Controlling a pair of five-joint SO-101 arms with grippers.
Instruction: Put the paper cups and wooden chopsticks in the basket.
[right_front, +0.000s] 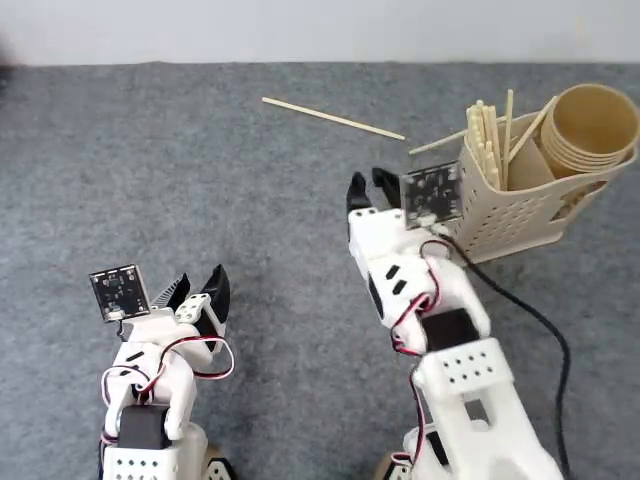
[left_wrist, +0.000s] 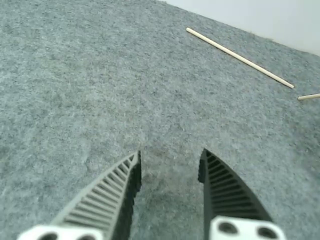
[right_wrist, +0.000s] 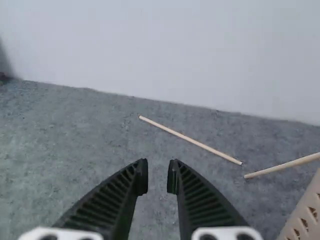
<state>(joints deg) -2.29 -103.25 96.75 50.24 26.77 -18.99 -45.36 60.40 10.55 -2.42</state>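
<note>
A beige slotted basket (right_front: 510, 215) stands at the far right and holds stacked paper cups (right_front: 595, 125) and several wooden chopsticks (right_front: 490, 140). One loose chopstick (right_front: 333, 118) (left_wrist: 239, 57) (right_wrist: 190, 140) lies on the grey carpet at the back. A second chopstick (right_front: 437, 143) (right_wrist: 282, 166) lies beside the basket's left side. My right gripper (right_front: 370, 182) (right_wrist: 158, 167) hovers just left of the basket, short of the loose chopstick, open by a narrow gap and holding nothing. My left gripper (right_front: 202, 278) (left_wrist: 170, 155) sits at the near left, open and holding nothing.
Grey carpet (right_front: 200, 160) covers the table, with a pale wall (right_wrist: 175, 45) along its far edge. A black cable (right_front: 540, 320) runs from the right arm past the basket's near side.
</note>
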